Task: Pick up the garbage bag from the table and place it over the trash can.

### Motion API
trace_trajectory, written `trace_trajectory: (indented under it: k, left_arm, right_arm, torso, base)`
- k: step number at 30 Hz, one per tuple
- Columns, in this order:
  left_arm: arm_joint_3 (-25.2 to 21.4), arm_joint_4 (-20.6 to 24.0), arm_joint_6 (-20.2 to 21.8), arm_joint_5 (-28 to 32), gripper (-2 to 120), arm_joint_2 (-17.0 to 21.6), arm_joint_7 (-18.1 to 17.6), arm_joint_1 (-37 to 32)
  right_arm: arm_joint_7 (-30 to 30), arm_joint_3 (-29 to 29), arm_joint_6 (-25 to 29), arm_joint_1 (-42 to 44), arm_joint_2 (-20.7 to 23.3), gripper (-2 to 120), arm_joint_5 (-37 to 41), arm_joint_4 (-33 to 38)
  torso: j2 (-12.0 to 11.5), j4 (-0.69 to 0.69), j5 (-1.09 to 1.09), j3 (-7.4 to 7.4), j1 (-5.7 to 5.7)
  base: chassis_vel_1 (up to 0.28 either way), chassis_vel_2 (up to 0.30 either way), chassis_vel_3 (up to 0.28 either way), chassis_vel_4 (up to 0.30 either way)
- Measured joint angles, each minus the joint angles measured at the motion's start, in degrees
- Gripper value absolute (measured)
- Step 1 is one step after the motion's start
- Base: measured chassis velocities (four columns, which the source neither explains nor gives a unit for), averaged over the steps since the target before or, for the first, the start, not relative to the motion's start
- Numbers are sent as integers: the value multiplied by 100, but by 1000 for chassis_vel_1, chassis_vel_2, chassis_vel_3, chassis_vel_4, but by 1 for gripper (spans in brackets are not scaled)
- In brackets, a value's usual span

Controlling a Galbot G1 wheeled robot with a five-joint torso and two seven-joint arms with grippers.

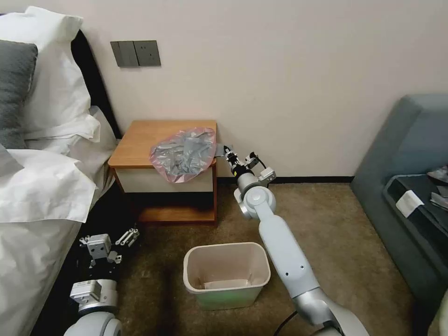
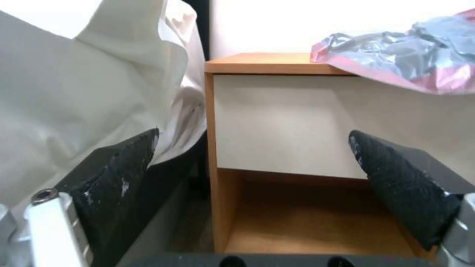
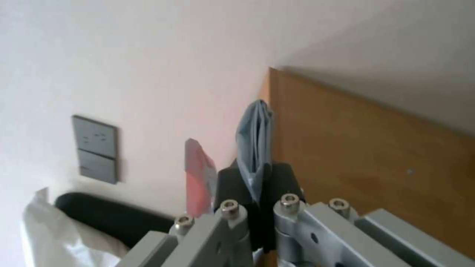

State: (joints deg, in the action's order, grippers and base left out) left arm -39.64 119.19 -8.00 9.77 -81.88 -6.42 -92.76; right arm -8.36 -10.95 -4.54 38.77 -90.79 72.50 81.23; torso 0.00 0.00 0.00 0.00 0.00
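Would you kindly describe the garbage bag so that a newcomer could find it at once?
Beside the bed stands a small wooden nightstand against the wall. The garbage bag lies on the top's right half, drooping over the front edge, with the right gripper shut on a fold at its right side. Its crinkly grey plastic with a pink edge sets it apart from the white bed linen.

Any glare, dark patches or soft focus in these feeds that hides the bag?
Head view: even light, bag clear on the table, deep shadow under the shelf. Left wrist view: wall above the table blown out white, bag still readable. Right wrist view: soft throughout, right gripper shut on a grey fold.
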Motion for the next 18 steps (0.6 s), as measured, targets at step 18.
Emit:
trace_trajectory:
  k: [18]
  left_arm:
    - [184, -175, -43, 100, 99, -15, 12, 255]
  right_arm:
    - [-2388, 692, -311, 1751, 624, 0, -71, 3255]
  torso:
    - [1, -1, 0, -1, 0]
  base:
    - [0, 0, 0, 0]
